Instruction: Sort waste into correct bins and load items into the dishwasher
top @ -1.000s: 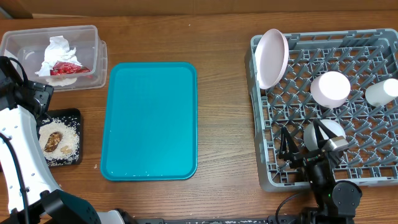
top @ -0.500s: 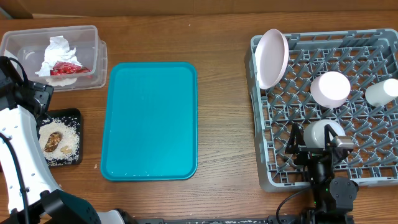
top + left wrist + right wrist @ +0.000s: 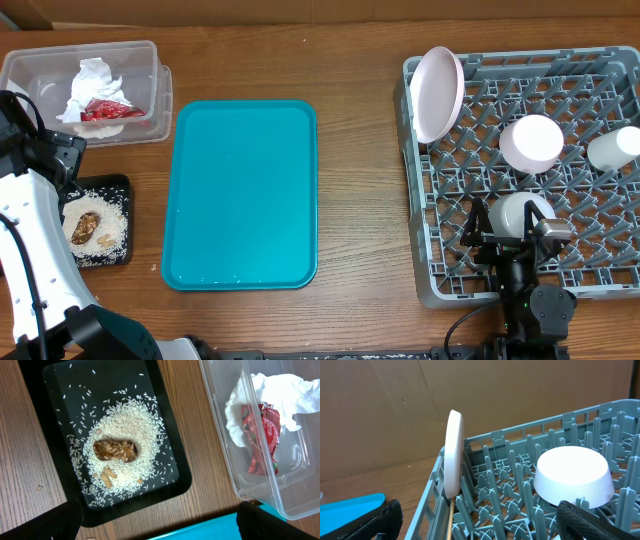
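Note:
The grey dish rack (image 3: 420,180) stands at the right. A pale plate (image 3: 437,93) stands upright in its far left corner, also in the right wrist view (image 3: 454,455). A round pinkish-white dish (image 3: 531,141) and a white cup (image 3: 612,148) lie further back. My right gripper (image 3: 510,232) (image 3: 480,522) is open and empty at the rack's front, just short of an upturned pale bowl (image 3: 520,210) (image 3: 573,480). My left gripper (image 3: 160,530) is open and empty above the table. The black tray (image 3: 170,482) (image 3: 122,182) holds rice (image 3: 135,425) and brown lumps (image 3: 115,450). The clear tub (image 3: 150,55) (image 3: 225,445) holds the napkin (image 3: 92,78) and red wrapper (image 3: 112,108) (image 3: 262,435).
The large teal serving tray (image 3: 240,195) lies in the middle of the table, its edge showing in the left wrist view (image 3: 210,530). The wooden table shows through the gaps at the rack's near left wall. A brown cardboard wall stands behind the table.
My right gripper has shifted a little to the right at the rack's front, and its fingers still sit just short of the upturned bowl. The left arm has not moved.

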`<action>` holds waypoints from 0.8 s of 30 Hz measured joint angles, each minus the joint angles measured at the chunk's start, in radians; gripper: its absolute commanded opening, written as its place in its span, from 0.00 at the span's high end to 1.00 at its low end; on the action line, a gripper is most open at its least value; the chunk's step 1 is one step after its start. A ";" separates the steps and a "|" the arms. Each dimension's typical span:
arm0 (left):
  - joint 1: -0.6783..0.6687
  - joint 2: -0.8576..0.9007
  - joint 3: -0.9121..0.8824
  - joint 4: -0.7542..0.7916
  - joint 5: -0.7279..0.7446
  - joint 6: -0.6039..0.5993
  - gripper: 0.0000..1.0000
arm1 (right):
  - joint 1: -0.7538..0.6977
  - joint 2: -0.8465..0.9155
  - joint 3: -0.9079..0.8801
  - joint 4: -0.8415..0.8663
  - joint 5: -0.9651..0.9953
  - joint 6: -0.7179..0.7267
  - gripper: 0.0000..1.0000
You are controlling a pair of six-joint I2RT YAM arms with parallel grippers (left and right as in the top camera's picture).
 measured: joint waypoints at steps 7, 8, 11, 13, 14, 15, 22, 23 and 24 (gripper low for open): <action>0.000 0.000 0.000 0.000 0.000 0.000 0.00 | 0.000 0.000 0.000 0.000 -0.001 0.000 0.00; 0.000 0.000 0.000 0.000 0.000 0.000 0.00 | 0.000 0.000 0.000 0.000 0.000 0.000 0.00; 0.000 0.000 0.000 0.000 0.000 0.000 0.00 | 0.000 0.000 0.000 -0.001 0.000 0.000 0.00; 0.000 0.000 0.000 0.000 0.000 0.000 0.00 | 0.000 0.000 0.000 0.000 0.000 0.000 0.00; 0.000 0.000 0.000 0.000 0.000 0.000 0.00 | 0.000 0.000 0.000 0.000 0.000 0.000 0.00; 0.000 0.000 0.000 0.000 0.000 0.000 0.00 | 0.000 0.000 0.000 0.000 0.000 0.000 0.00; 0.000 0.000 0.000 -0.116 0.029 0.008 0.00 | 0.000 0.000 0.000 0.000 0.000 0.000 0.00; 0.000 0.000 -0.001 -0.147 0.039 0.008 0.00 | 0.000 0.000 0.000 0.000 0.000 -0.001 0.00; 0.000 0.000 -0.001 -0.164 0.048 0.012 0.00 | 0.000 0.000 0.000 0.000 0.000 0.000 0.00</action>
